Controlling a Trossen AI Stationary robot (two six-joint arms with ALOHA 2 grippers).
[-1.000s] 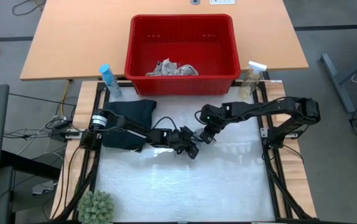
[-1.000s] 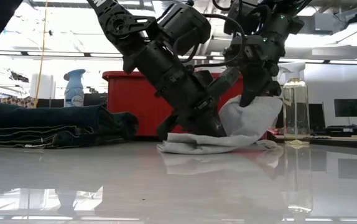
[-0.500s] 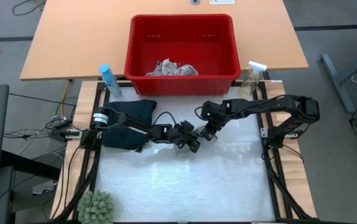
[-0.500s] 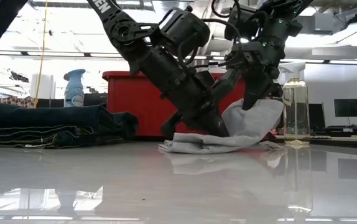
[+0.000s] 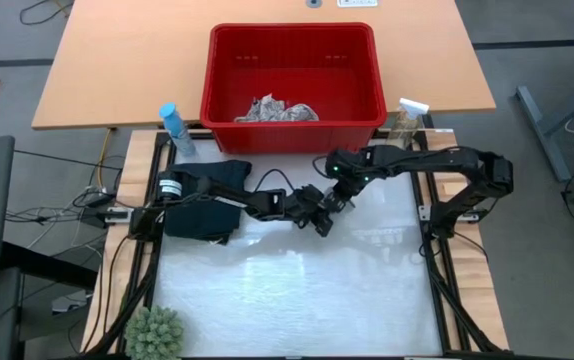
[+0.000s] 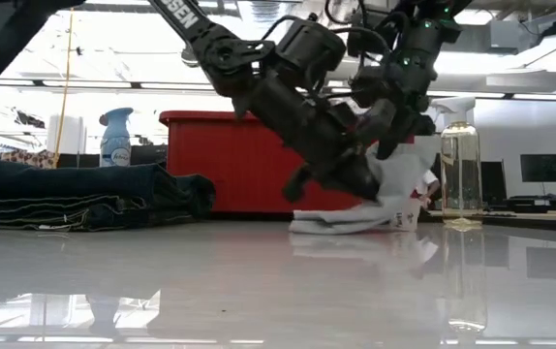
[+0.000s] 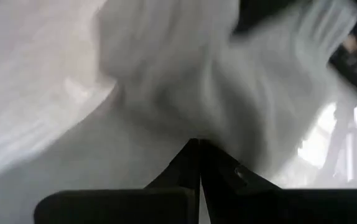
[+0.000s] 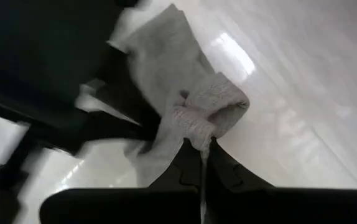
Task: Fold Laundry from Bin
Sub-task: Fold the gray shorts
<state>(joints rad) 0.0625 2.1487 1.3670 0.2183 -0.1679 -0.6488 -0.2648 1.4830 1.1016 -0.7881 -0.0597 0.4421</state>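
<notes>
**Both grippers pinch the grey cloth, now closer to the bin**

Just in front of the red bin (image 5: 292,70), the two grippers have moved since a second ago: they met nearer the middle of the white table (image 5: 287,290) then, and both have since drawn back toward the bin and a little toward the right arm's side. Seen from table height, the grey cloth (image 6: 375,199) has travelled with them; it lay spread in a low, wide fold before and is now bunched into a shorter, taller heap.

The left gripper (image 5: 319,208) reaches across from its own side, fingers pressed flat together in its wrist view with pale cloth (image 7: 228,93) filling the space just ahead of the tips; it is clamped on a lower fold of the grey cloth. Touching range beyond it, the right gripper (image 5: 342,183) comes down from above, its fingers (image 8: 188,168) closed tight on a gathered corner of the same cloth (image 8: 197,112), which bulges out right at the tips and trails away onto the table.

Behind the left arm lie the folded dark trousers (image 5: 205,195). Past both grippers, inside the bin, sits the white leaf-print cloth (image 5: 275,110). A blue spray bottle (image 5: 175,128) and a clear spray bottle (image 5: 403,125) stand at the bin's near corners.
</notes>
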